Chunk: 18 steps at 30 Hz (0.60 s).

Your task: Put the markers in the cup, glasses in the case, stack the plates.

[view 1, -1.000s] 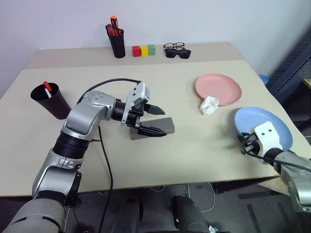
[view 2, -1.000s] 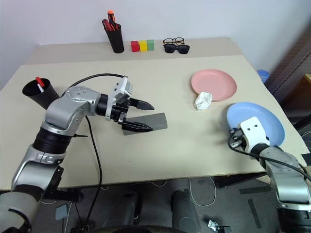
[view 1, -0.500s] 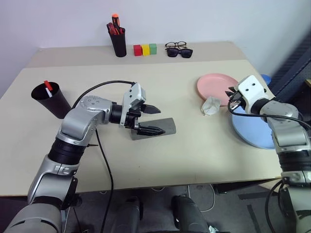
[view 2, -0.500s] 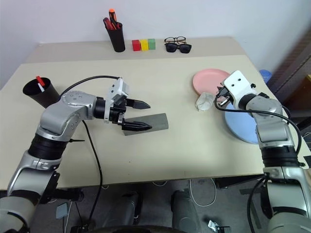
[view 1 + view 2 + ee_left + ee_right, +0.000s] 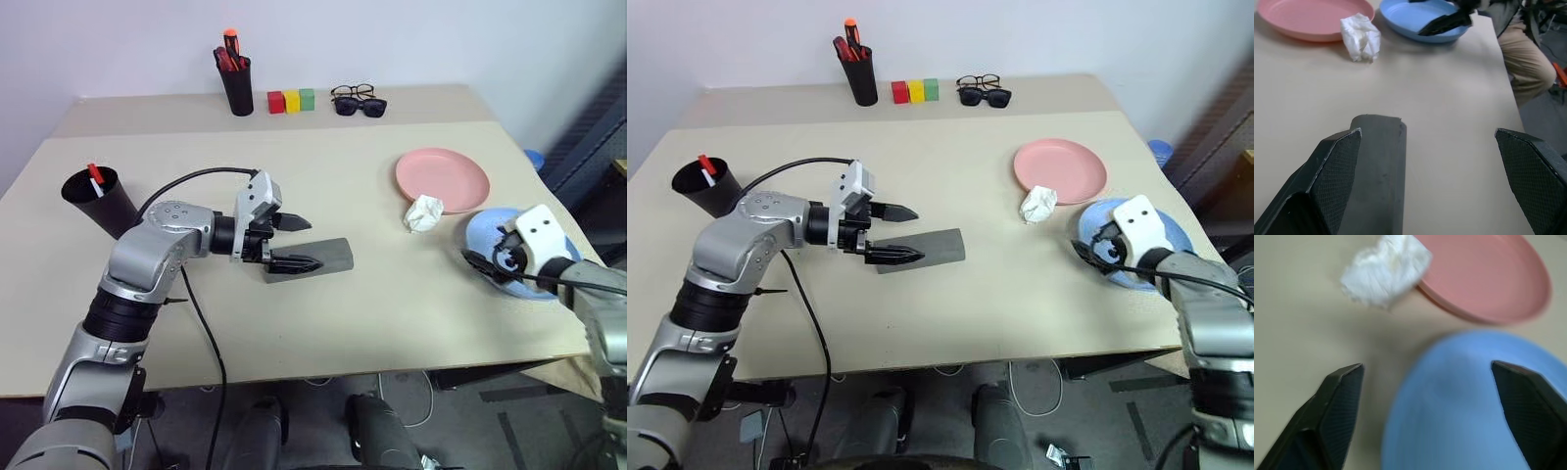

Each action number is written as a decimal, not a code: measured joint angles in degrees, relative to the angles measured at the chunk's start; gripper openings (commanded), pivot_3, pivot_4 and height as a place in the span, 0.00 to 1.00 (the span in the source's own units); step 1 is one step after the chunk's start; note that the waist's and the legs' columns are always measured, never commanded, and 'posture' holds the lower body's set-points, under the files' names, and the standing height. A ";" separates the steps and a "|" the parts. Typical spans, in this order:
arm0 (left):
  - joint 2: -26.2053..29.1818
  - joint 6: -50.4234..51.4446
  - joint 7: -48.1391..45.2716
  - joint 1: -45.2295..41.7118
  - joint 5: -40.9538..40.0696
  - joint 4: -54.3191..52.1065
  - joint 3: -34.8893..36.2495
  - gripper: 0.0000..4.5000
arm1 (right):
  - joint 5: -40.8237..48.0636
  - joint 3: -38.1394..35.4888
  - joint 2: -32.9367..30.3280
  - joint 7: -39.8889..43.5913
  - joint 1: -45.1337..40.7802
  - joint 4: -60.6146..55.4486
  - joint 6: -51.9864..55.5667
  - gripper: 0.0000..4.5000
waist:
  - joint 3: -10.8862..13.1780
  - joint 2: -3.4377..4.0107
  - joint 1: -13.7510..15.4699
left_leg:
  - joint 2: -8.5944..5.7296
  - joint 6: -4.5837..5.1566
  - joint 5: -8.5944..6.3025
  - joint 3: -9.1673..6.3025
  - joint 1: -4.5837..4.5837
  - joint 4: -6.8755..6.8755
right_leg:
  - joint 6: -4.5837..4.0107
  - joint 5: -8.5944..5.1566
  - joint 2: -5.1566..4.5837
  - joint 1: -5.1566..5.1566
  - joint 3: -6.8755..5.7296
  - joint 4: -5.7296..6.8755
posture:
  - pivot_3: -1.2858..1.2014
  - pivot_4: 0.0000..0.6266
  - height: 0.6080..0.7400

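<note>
Beside pink plate (image 5: 442, 179): blue plate (image 5: 1474, 401) (round, shallow).

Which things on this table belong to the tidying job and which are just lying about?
For the job: cup with a marker, wire glasses, grey case, pink plate, blue plate.

Lying about: pen holder, colour blocks, sunglasses, crumpled tissue.

The case (image 5: 312, 260) lies near the middle of the table (image 5: 392, 313). To the case's right sit a crumpled tissue (image 5: 423, 211) and two plates (image 5: 442, 178), and to its left a cup (image 5: 98, 201) with a marker (image 5: 95, 177) in it.
</note>
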 measured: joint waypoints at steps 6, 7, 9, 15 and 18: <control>-0.49 -1.39 -0.60 -1.40 0.10 1.80 -0.57 1.00 | 0.98 -0.44 0.92 -1.35 3.64 -1.34 4.24 0.78 | 0.00 0.01 -0.07 | 0.02 0.05 0.04 0.06 0.02 0.14 | 0.08 -0.05 0.01 0.03 0.03 0.06 | 0.52 0.24 1.00; -0.48 -1.45 -0.63 -1.42 0.11 2.04 -0.58 1.00 | 1.06 -0.44 0.91 -1.45 3.78 -1.28 4.43 0.67 | -0.01 0.01 -0.03 | 0.02 0.05 0.04 0.06 0.02 0.14 | 0.08 -0.05 0.00 0.03 0.03 0.06 | 0.52 0.24 1.00; -0.46 -1.46 -0.63 -1.42 0.12 2.38 -0.58 1.00 | 1.21 -0.44 0.92 -1.53 3.96 -1.26 4.70 0.44 | 0.00 0.01 0.08 | 0.02 0.05 0.04 0.05 0.00 0.14 | 0.07 -0.04 0.00 0.02 0.02 0.05 | 0.52 0.24 1.00; 0.02 -1.45 -0.56 -1.40 0.11 2.34 -0.57 1.00 | 1.56 -0.36 0.94 -2.16 3.79 -1.21 5.24 0.01 | 0.00 0.01 0.20 | 0.01 0.05 0.04 0.04 -0.05 0.11 | -0.06 0.05 -0.01 0.00 0.02 0.00 | 0.52 0.24 1.00; 0.13 -1.41 -0.23 -1.39 0.11 2.26 -0.57 1.00 | 1.61 -0.34 1.01 -2.46 3.74 -1.17 5.36 0.01 | 0.00 0.01 0.21 | 0.01 0.05 0.04 0.04 -0.05 0.11 | -0.06 0.05 0.00 0.00 0.02 0.01 | 0.52 0.24 1.00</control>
